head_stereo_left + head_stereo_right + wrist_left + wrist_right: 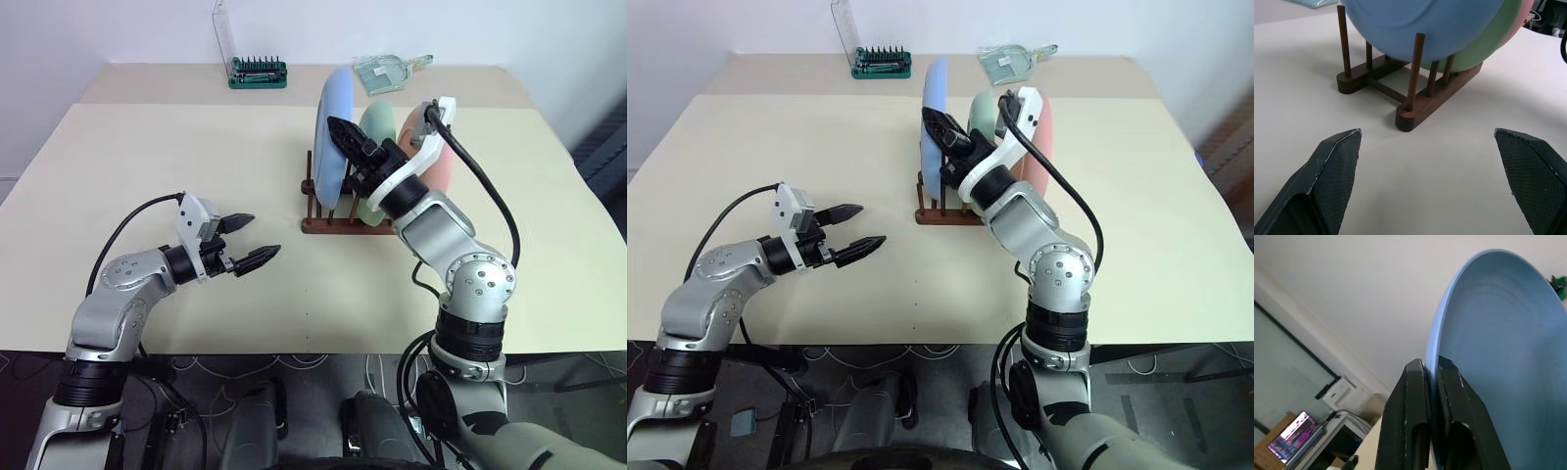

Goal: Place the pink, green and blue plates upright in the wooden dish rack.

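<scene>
The light blue plate [328, 93] stands upright at the left end of the wooden dish rack [331, 225]. My right gripper [338, 127] is shut on its rim; in the right wrist view both fingers [1410, 396] pinch the blue plate's [1498, 357] edge. The mint green plate [378, 119] stands upright just to the right of it. The pink plate [1048, 147] stands to the right of that, partly hidden by my right arm. My left gripper [263, 237] hovers open over the table, left of the rack and empty. Its wrist view shows the rack [1415, 105] and the three plates ahead.
A green screwdriver-bit holder [258, 71] stands at the back of the table. A clear plastic item [387, 69] lies to its right. The beige table [147, 157] has open surface on the left and in front of the rack.
</scene>
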### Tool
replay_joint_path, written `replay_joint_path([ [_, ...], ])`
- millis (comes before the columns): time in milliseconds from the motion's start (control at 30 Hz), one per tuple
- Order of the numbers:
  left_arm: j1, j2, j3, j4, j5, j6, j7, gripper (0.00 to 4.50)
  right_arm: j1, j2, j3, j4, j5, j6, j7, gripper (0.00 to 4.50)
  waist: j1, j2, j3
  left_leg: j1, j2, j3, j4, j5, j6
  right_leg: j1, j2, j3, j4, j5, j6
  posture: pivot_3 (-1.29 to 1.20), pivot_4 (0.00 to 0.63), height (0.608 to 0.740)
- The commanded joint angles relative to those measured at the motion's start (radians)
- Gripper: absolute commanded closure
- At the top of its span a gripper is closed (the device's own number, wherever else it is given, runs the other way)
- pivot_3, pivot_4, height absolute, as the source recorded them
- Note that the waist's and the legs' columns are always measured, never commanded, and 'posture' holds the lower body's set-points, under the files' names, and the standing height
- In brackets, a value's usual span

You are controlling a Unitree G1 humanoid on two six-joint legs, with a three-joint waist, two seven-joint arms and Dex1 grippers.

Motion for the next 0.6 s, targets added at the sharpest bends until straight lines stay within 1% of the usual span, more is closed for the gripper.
replay_joint_path([
  [33, 0.003, -0.002, 0.009, -0.016, 0.001, -0.019, -0.004, 0.00, -0.006, 0.000, -0.006, -0.006, 0.018, -0.002, -0.009, 3.53, 0.000, 0.000, 0.000, 0.000, 0.000, 0.000, 0.000, 0.000, 0.000, 0.000, 0.000, 0.000, 0.000, 0.000, 0.000, 0.00, 0.150, 0.732],
  [67, 0.003, -0.003, 0.009, -0.017, 0.001, -0.019, -0.004, 0.00, -0.006, 0.000, -0.005, -0.004, 0.018, -0.001, -0.010, 3.01, 0.000, 0.000, 0.000, 0.000, 0.000, 0.000, 0.000, 0.000, 0.000, 0.000, 0.000, 0.000, 0.000, 0.000, 0.000, 0.00, 0.150, 0.732],
  [133, 0.004, -0.004, 0.010, -0.018, 0.002, -0.019, -0.003, 0.00, -0.006, -0.003, -0.002, -0.003, 0.015, 0.001, -0.014, 2.13, 0.000, 0.000, 0.000, 0.000, 0.000, 0.000, 0.000, 0.000, 0.000, 0.000, 0.000, 0.000, 0.000, 0.000, 0.000, 0.00, 0.150, 0.732],
  [167, 0.005, -0.004, 0.010, -0.019, 0.003, -0.019, -0.003, 0.00, -0.007, -0.005, -0.001, -0.003, 0.013, 0.002, -0.015, 1.55, 0.000, 0.000, 0.000, 0.000, 0.000, 0.000, 0.000, 0.000, 0.000, 0.000, 0.000, 0.000, 0.000, 0.000, 0.000, 0.00, 0.150, 0.732],
  [267, 0.006, -0.006, 0.011, -0.020, 0.004, -0.018, -0.002, 0.00, -0.017, -0.026, 0.014, -0.014, -0.016, -0.003, 0.002, 0.12, 0.000, 0.000, 0.000, 0.000, 0.000, 0.000, 0.000, 0.000, 0.000, 0.000, 0.000, 0.000, 0.000, 0.000, 0.000, 0.00, 0.150, 0.732],
  [300, 0.005, -0.007, 0.010, -0.020, 0.004, -0.017, -0.001, 0.00, -0.023, -0.042, 0.024, -0.019, -0.034, -0.004, 0.013, 0.05, 0.000, 0.000, 0.000, 0.000, 0.000, 0.000, 0.000, 0.000, 0.000, 0.000, 0.000, 0.000, 0.000, 0.000, 0.000, 0.00, 0.150, 0.732],
  [433, 0.007, -0.008, 0.011, -0.025, 0.002, -0.015, 0.001, 0.00, -0.065, -0.148, 0.086, -0.064, -0.140, -0.011, 0.083, 0.05, 0.000, 0.000, 0.000, 0.000, 0.000, 0.000, 0.000, 0.000, 0.000, 0.000, 0.000, 0.000, 0.000, 0.000, 0.000, 0.00, 0.150, 0.732],
  [533, 0.007, -0.009, 0.012, -0.027, 0.000, -0.013, 0.002, 0.00, -0.104, -0.267, 0.135, -0.108, -0.235, -0.017, 0.163, 0.05, 0.000, 0.000, 0.000, 0.000, 0.000, 0.000, 0.000, 0.000, 0.000, -0.001, 0.000, 0.000, 0.000, 0.000, 0.000, 0.00, 0.150, 0.732],
  [600, 0.007, -0.008, 0.013, -0.028, -0.001, -0.012, 0.003, 0.00, -0.119, -0.346, 0.147, -0.160, -0.260, -0.017, 0.228, 0.05, 0.002, 0.000, 0.000, -0.001, 0.000, 0.000, 0.000, 0.000, 0.000, -0.001, 0.000, 0.000, 0.000, 0.000, 0.000, 0.00, 0.150, 0.732],
])
